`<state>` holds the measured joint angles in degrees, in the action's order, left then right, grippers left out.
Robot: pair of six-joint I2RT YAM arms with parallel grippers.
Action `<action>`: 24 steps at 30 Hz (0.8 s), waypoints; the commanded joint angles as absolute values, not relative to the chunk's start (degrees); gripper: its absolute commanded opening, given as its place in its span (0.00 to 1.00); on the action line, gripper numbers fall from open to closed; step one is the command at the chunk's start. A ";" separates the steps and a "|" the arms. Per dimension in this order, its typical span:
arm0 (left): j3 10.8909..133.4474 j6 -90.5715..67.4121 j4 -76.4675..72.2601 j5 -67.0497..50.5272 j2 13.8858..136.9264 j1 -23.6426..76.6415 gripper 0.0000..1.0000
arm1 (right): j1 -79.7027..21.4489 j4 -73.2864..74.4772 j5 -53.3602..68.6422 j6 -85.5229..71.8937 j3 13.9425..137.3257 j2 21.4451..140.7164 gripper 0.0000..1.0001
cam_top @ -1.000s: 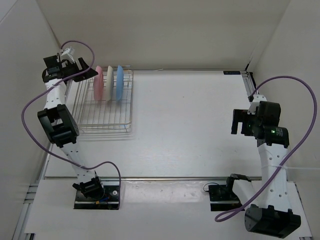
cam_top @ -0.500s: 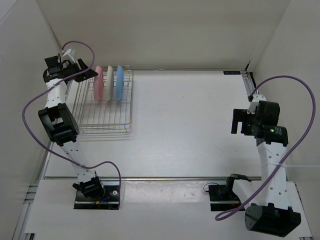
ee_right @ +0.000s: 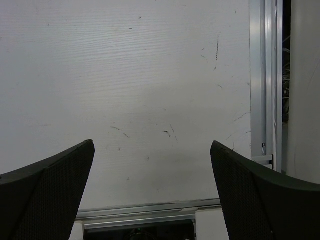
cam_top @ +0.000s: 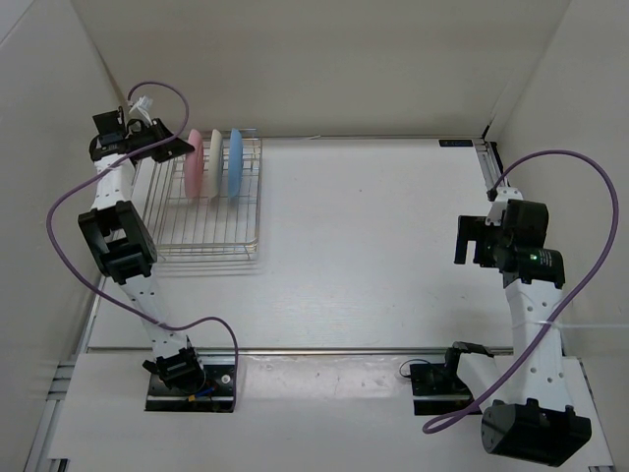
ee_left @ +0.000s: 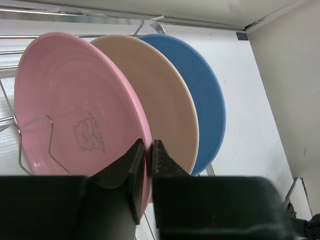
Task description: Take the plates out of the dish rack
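A: Clenched left hand (ee_left: 147,148) on upper rim of pink plate (ee_left: 75,100), pinched from both faces. Upright in dish rack (cam_top: 208,250), far-left corner of surface (cam_top: 373,226).
B: Risks?
A: Thin edge pinch; could swivel or slip on lifting. Cream plate (ee_left: 165,95) just behind, nearly touching; blue plate (ee_left: 207,95) beyond. Could knock both if dragged sideways.
B: Obstacles?
A: Wire prong (ee_left: 35,122) across pink face; needs straight lift out. Enclosure wall (cam_top: 39,197) close on left, little room to swing. Right hand (ee_right: 152,150) spread wide, holding nothing, well apart over surface.
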<state>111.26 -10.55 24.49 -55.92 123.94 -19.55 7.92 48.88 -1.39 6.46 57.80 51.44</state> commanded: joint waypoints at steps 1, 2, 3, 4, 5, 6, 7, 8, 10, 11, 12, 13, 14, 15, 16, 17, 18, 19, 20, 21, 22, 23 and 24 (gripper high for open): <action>112.76 -9.14 26.27 -52.92 124.98 -19.34 0.18 | 8.26 46.76 -2.11 7.03 57.13 50.89 1.00; 112.76 -9.14 26.28 -52.91 124.98 -19.34 0.16 | 8.26 46.76 -2.63 7.03 57.13 50.89 1.00; 112.76 -9.14 26.28 -52.91 124.46 -19.34 0.16 | 8.26 46.76 -2.64 7.03 57.13 50.89 1.00; 113.29 -9.14 26.98 -52.91 124.45 -19.34 0.11 | 8.26 46.76 -2.64 7.03 57.13 50.89 1.00; 113.29 -9.14 27.77 -52.91 124.45 -19.34 0.11 | 8.26 46.76 -2.64 7.03 57.13 51.41 1.00; 113.90 -9.14 27.77 -52.91 124.45 -19.34 0.11 | 8.26 46.76 -2.64 7.03 57.13 51.42 1.00; 114.43 -9.14 28.47 -52.91 123.93 -19.34 0.11 | 8.26 46.76 -2.64 7.03 57.13 51.42 1.00; 114.43 -9.14 28.48 -52.91 123.93 -19.34 0.11 | 8.26 46.76 -2.64 7.03 57.13 51.42 1.00; 114.43 -9.14 28.48 -52.91 122.62 -19.34 0.11 | 8.26 46.76 -2.64 7.03 57.13 51.42 1.00; 114.43 -9.66 28.48 -52.91 122.61 -19.34 0.11 | 8.26 46.76 -2.64 7.03 57.13 51.42 1.00; 115.13 -10.36 28.48 -52.91 121.91 -19.34 0.11 | 8.26 46.24 -2.64 7.03 57.13 51.42 1.00; 115.14 -10.37 28.48 -53.52 121.12 -19.34 0.11 | 8.26 46.23 -2.64 7.03 56.52 51.42 1.00; 115.75 -11.24 28.48 -53.53 120.59 -19.34 0.11 | 8.26 46.23 -2.64 7.03 56.51 51.42 1.00; 115.75 -11.86 28.48 -54.31 119.80 -19.95 0.11 | 8.26 46.23 -2.11 7.03 56.51 51.42 1.00; 117.41 -11.87 28.48 -55.01 119.79 -19.95 0.11 | 8.26 46.23 -2.11 7.03 56.51 51.42 1.00; 118.12 -11.87 29.69 -55.54 118.32 -19.95 0.11 | 8.26 46.23 -2.11 7.03 56.51 51.42 1.00; 118.91 -11.17 30.58 -55.55 117.60 -19.95 0.11 | 8.26 46.23 -2.11 7.03 56.51 51.42 1.00; 119.61 -11.16 31.37 -55.55 116.81 -19.95 0.11 | 8.26 46.23 -2.11 7.03 56.51 51.42 1.00; 119.62 -10.47 32.07 -56.16 115.85 -19.95 0.11 | 8.26 46.23 -1.50 7.03 56.51 51.42 1.00; 119.62 -10.46 32.08 -56.16 113.58 -19.95 0.11 | 8.26 46.23 -1.49 7.03 56.51 51.42 1.00; 119.62 -10.46 32.69 -56.16 112.42 -19.95 0.11 | 8.26 46.23 -1.49 7.03 56.51 52.03 1.00; 119.62 -9.59 32.70 -56.16 111.37 -19.95 0.11 | 8.26 46.23 -1.49 7.03 57.12 52.03 1.00; 119.62 -9.06 34.09 -56.16 110.23 -19.95 0.11 | 8.26 46.23 -0.97 7.03 57.13 52.03 1.00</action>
